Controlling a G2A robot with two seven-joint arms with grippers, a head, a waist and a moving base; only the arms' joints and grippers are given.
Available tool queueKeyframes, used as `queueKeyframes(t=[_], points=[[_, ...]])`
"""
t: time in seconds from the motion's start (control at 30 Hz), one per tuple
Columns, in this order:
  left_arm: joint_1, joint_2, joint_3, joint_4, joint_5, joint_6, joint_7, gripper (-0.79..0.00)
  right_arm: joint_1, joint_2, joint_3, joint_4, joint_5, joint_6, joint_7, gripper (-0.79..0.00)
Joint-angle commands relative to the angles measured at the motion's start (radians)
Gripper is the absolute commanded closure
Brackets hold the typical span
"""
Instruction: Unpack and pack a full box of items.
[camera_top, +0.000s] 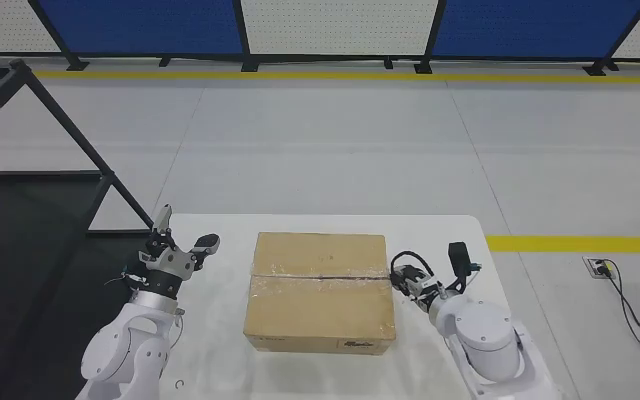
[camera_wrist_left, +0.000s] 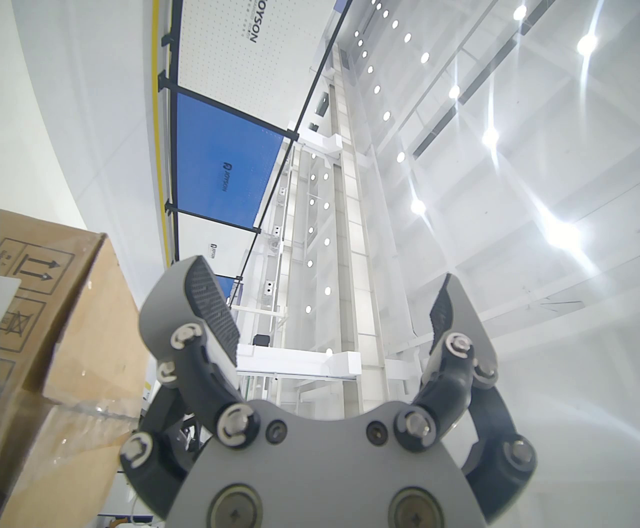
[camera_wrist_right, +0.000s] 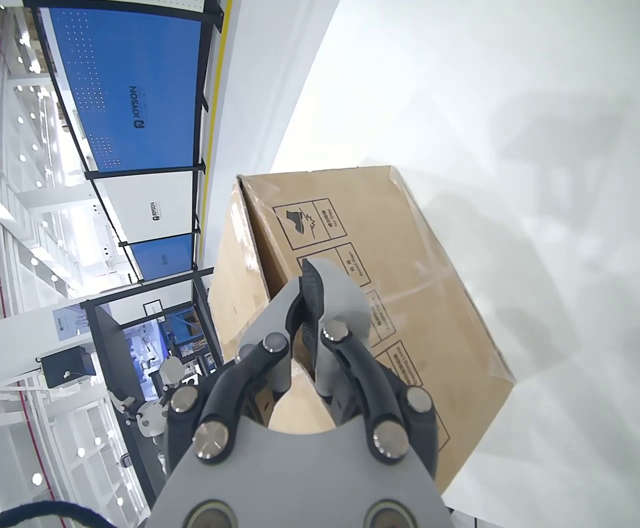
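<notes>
Cardboard box (camera_top: 320, 292) sits pretty much in the middle of the white surface (camera_top: 220, 345), flaps shut, with clear tape running along the centre seam. Handling symbols are printed on its end faces.

The left gripper (camera_wrist_left: 320, 300) is over by the surface's left edge, just beside the box's left end but apart from it. Its fingers (camera_wrist_left: 210, 310) are spread wide with nothing between them, and they point up toward the ceiling lights.

The right gripper (camera_wrist_right: 310, 280) is at the box's right end, near the surface's right edge. Its fingers are pressed together and hold nothing. The tips look very close to the cardboard, but I honestly can't tell from this angle if they're touching it.

There's a tiny dark ring-shaped thing (camera_top: 179, 384) on the surface near the front left corner, too small to identify.

As for the room, it has a pale grey floor with a yellow line (camera_top: 320, 74) running along a far wall of blue and white perforated panels (camera_top: 140, 25). Another yellow strip (camera_top: 565, 243) lies on the floor off the surface's right edge, with a floor socket (camera_top: 598, 266) beside it. A black metal frame (camera_top: 60, 120) stands over a dark floor patch (camera_top: 40, 240) past the left edge.
</notes>
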Motion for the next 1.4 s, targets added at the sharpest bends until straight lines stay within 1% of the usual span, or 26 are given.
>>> queueKeyframes(t=[0.0, 0.1, 0.13, 0.17, 0.2, 0.23, 0.27, 0.3, 0.43, 0.53, 0.67, 0.73, 0.87, 1.37], points=[[0.0, 0.0, 0.0, 0.0, 0.0, 0.0, 0.0, -0.785, -0.014, -0.001, 0.014, -0.024, 0.013, -0.022, -0.034, 0.0], [0.0, 0.0, 0.0, 0.0, 0.0, 0.0, 0.0, -0.785, -0.055, -0.004, 0.044, -0.087, 0.033, -0.075, -0.116, 0.0], [0.0, 0.0, 0.0, 0.0, 0.0, 0.0, 0.0, -0.785, -0.072, -0.006, 0.056, -0.11, 0.04, -0.097, -0.149, -0.086], [0.0, 0.0, 0.0, 0.0, 0.0, 0.0, 0.0, -0.785, -0.09, -0.008, 0.066, -0.133, 0.054, -0.12, -0.182, -0.289], [0.0, 0.0, 0.0, 0.0, 0.0, 0.0, 0.0, -0.785, -0.109, -0.009, 0.072, -0.154, 0.069, -0.139, -0.203, -0.785], [0.0, 0.0, 0.0, 0.0, 0.0, 0.0, 0.0, -0.785, -0.114, -0.01, 0.074, -0.161, 0.072, -0.143, -0.21, -0.785], [0.0, 0.0, 0.0, 0.0, 0.0, 0.0, 0.0, -0.785, -0.108, -0.009, 0.073, -0.154, 0.067, -0.138, -0.203, -0.015], [0.0, 0.0, 0.0, 0.0, 0.0, 0.0, 0.0, -0.785, -0.114, -0.01, 0.075, -0.162, 0.072, -0.144, -0.212, -0.049], [0.0, 0.0, 0.0, 0.0, 0.0, 0.0, 0.0, -0.785, -0.114, -0.01, 0.074, -0.161, 0.072, -0.143, -0.21, -0.327], [0.0, 0.0, 0.0, 0.0, 0.0, 0.0, 0.0, -0.785, -0.114, -0.01, 0.074, -0.161, 0.072, -0.143, -0.21, -0.501], [0.0, 0.0, 0.0, 0.0, 0.0, 0.0, 0.0, -0.785, -0.114, -0.01, 0.074, -0.161, 0.072, -0.143, -0.21, -0.67], [0.0, 0.0, 0.0, 0.0, 0.0, 0.0, 0.0, -0.785, -0.114, -0.01, 0.074, -0.161, 0.072, -0.143, -0.21, -0.733], [0.0, 0.0, 0.0, 0.0, 0.0, 0.0, 0.0, -0.784, -0.114, -0.01, 0.074, -0.161, 0.072, -0.143, -0.21, -0.782], [0.0, 0.0, 0.0, 0.0, 0.0, 0.0, 0.0, -0.785, -0.114, -0.01, 0.074, -0.161, 0.072, -0.143, -0.21, -0.784]])
